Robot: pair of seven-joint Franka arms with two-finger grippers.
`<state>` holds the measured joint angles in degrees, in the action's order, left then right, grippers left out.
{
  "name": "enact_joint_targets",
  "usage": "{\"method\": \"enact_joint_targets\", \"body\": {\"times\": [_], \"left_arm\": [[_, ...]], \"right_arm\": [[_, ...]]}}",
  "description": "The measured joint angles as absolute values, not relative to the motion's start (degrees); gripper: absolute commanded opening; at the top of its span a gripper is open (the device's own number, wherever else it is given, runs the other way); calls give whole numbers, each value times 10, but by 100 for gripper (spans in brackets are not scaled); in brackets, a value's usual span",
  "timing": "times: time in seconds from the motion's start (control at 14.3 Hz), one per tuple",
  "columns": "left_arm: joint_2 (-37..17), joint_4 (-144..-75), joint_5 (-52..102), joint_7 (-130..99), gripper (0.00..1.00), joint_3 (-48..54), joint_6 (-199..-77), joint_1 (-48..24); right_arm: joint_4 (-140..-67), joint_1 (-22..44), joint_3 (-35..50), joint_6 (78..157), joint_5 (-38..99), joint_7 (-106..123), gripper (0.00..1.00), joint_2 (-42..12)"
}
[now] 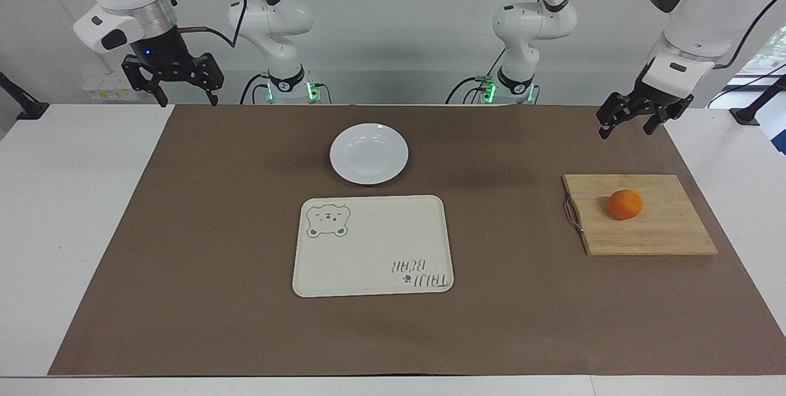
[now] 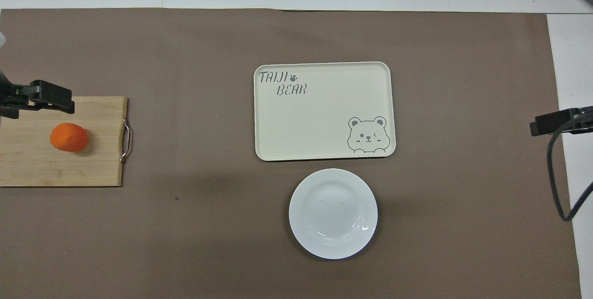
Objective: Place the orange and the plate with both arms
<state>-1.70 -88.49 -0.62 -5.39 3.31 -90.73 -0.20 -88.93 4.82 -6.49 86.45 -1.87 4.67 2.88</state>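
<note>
The orange (image 1: 625,204) lies on a wooden cutting board (image 1: 663,233) toward the left arm's end of the table; it also shows in the overhead view (image 2: 69,137). The white plate (image 1: 369,153) (image 2: 333,213) sits empty on the brown mat at mid-table, nearer to the robots than the cream bear tray (image 1: 373,245). My left gripper (image 1: 626,131) (image 2: 46,102) hangs open and empty, raised over the mat by the cutting board, apart from the orange. My right gripper (image 1: 189,101) (image 2: 551,123) hangs open and empty, raised over the mat's edge at the right arm's end.
The bear tray (image 2: 324,110) is empty and lies just beside the plate. The cutting board (image 2: 92,164) has a metal handle on the side toward the tray. The brown mat (image 1: 215,230) covers most of the white table.
</note>
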Motion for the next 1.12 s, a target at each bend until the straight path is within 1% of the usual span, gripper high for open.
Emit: {"method": "enact_joint_targets", "body": {"times": [0.28, 1.12], "left_arm": [[-17, -885, -6, -54, 100, 33, -907, -2], [-17, -885, -6, -54, 100, 33, -907, -2]], "right_arm": [[-889, 49, -62, 852, -18, 47, 100, 29], [-889, 49, -61, 851, -18, 47, 100, 29]]}}
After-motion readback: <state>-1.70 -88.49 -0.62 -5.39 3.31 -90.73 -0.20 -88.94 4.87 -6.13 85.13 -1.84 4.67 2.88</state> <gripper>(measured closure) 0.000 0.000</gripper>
